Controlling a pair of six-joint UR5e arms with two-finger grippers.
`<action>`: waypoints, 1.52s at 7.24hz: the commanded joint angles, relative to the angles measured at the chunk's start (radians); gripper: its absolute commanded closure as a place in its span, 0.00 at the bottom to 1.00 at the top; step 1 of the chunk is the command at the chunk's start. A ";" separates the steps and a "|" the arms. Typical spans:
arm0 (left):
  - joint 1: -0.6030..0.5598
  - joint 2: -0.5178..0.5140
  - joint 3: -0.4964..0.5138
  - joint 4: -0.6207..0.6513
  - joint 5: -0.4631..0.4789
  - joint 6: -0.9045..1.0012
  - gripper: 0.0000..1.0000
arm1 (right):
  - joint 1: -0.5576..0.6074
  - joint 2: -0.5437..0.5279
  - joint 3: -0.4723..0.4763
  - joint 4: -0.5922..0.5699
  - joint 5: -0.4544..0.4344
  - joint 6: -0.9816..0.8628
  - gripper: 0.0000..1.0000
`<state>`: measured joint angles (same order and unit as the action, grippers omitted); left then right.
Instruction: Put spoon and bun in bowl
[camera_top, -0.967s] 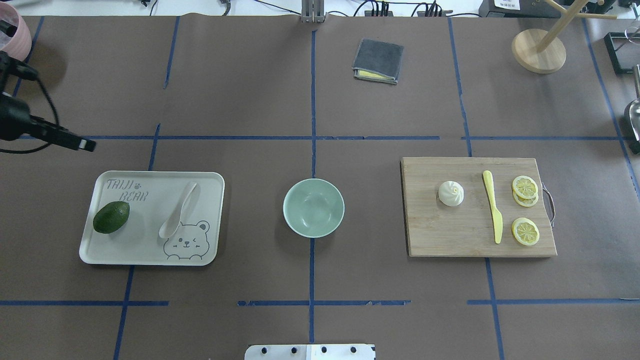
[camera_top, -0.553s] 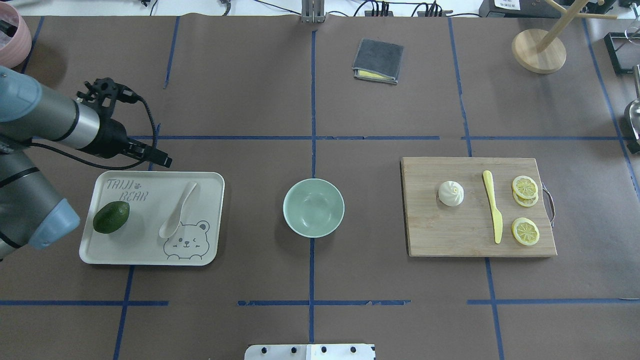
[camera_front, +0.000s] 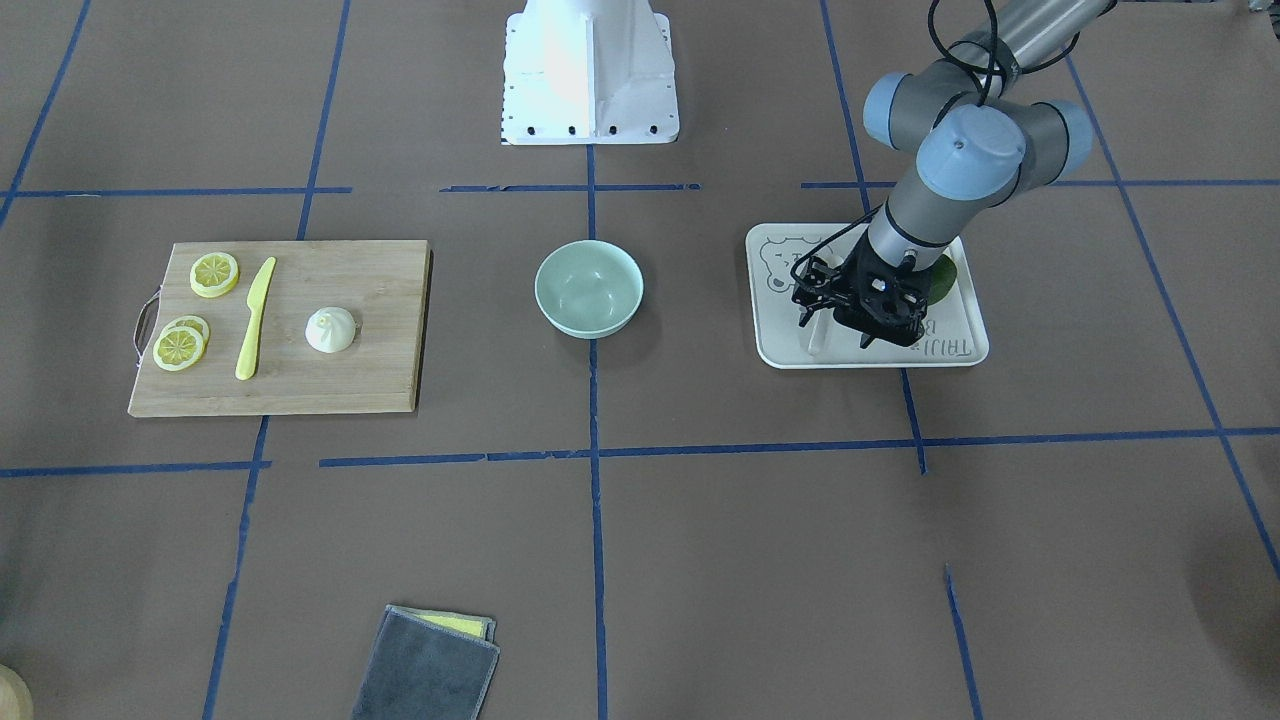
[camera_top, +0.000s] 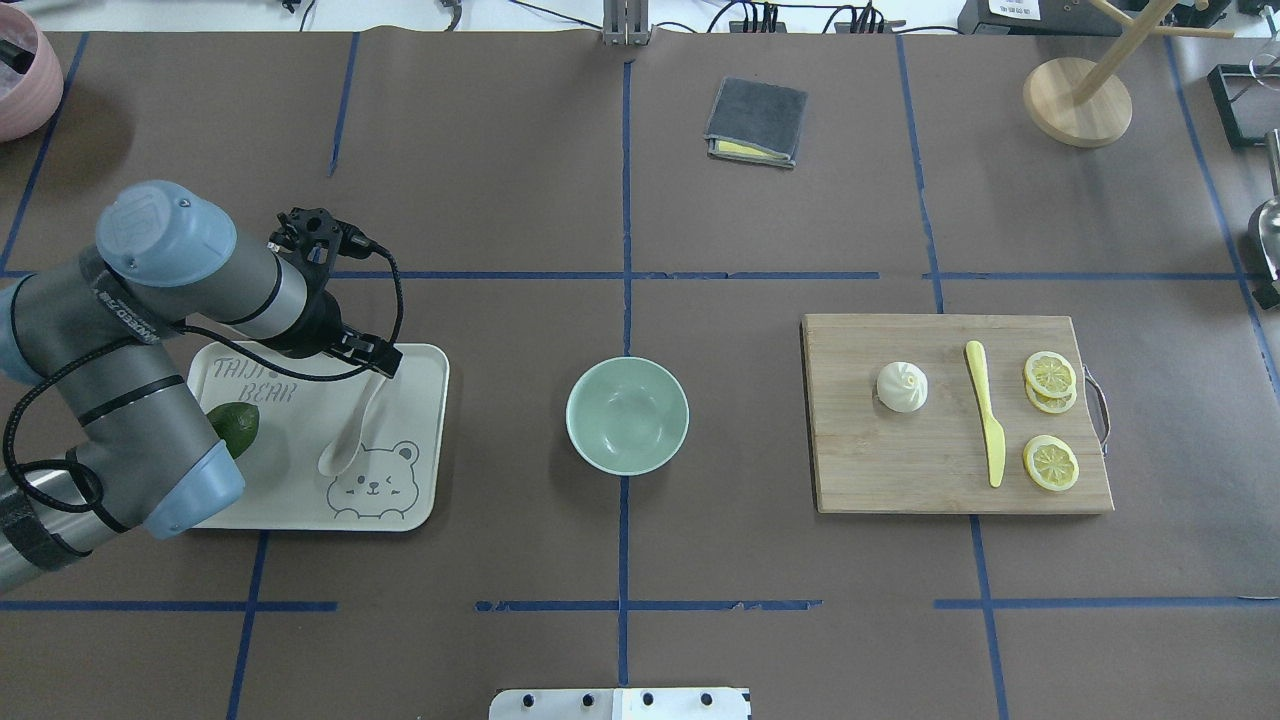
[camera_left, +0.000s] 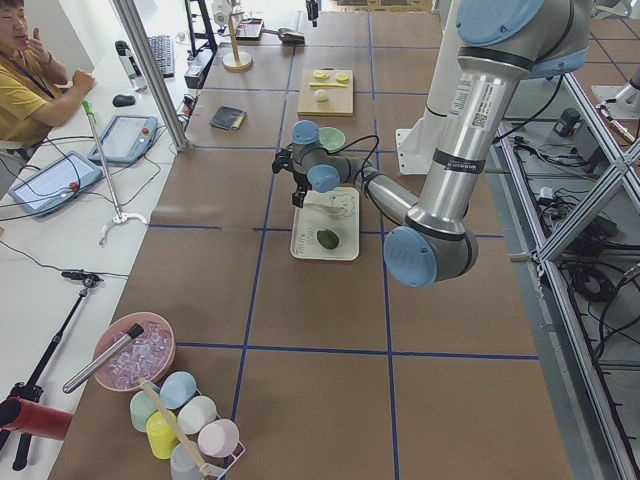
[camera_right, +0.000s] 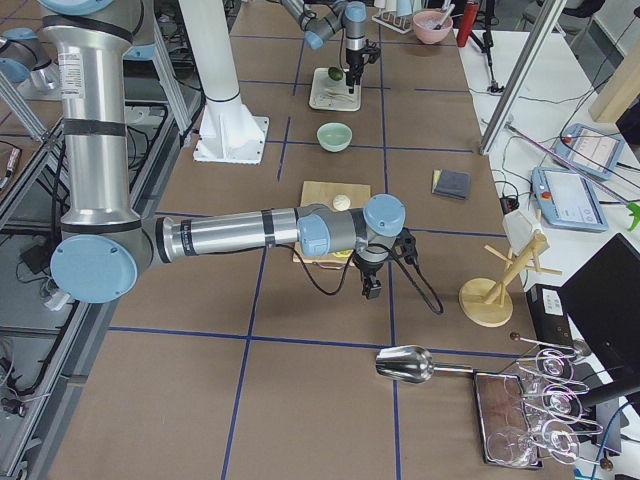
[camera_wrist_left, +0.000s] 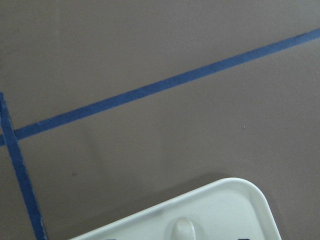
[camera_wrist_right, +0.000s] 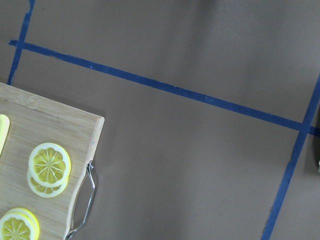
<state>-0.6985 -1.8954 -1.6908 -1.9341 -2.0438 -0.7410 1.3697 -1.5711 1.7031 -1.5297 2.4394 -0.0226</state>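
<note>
The off-white spoon (camera_top: 350, 430) lies on the cream bear-print tray (camera_top: 420, 420), scoop toward the robot. My left gripper (camera_top: 383, 362) hangs over the far end of the spoon's handle, its fingers spread wide and empty in the front view (camera_front: 835, 335). The handle's tip (camera_wrist_left: 182, 227) shows at the bottom of the left wrist view. The empty mint-green bowl (camera_top: 627, 415) stands at the table's middle. The white pleated bun (camera_top: 902, 387) sits on the wooden board (camera_top: 900, 460). My right gripper (camera_right: 372, 290) shows only in the left and right side views, beyond the board; I cannot tell its state.
A green avocado (camera_top: 238, 425) lies on the tray, partly under my left arm. A yellow knife (camera_top: 985, 410) and lemon slices (camera_top: 1050, 375) lie on the board. A folded grey cloth (camera_top: 757, 122) and a wooden stand (camera_top: 1077, 100) are at the far side.
My left arm has swung in from the left edge, and its gripper has moved right and nearer, to above the spoon's handle. The objects have not moved.
</note>
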 joint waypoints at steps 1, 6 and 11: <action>0.034 0.001 0.013 0.021 0.002 -0.001 0.25 | -0.001 -0.001 0.000 -0.001 0.001 0.001 0.00; 0.042 0.004 0.022 0.023 0.002 0.002 0.96 | -0.001 -0.006 0.000 -0.001 0.003 0.001 0.00; 0.037 -0.113 -0.033 0.023 0.028 -0.018 1.00 | -0.001 0.005 -0.019 0.000 0.003 0.001 0.00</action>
<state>-0.6597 -1.9343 -1.7123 -1.9114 -2.0348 -0.7495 1.3683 -1.5678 1.6836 -1.5300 2.4421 -0.0226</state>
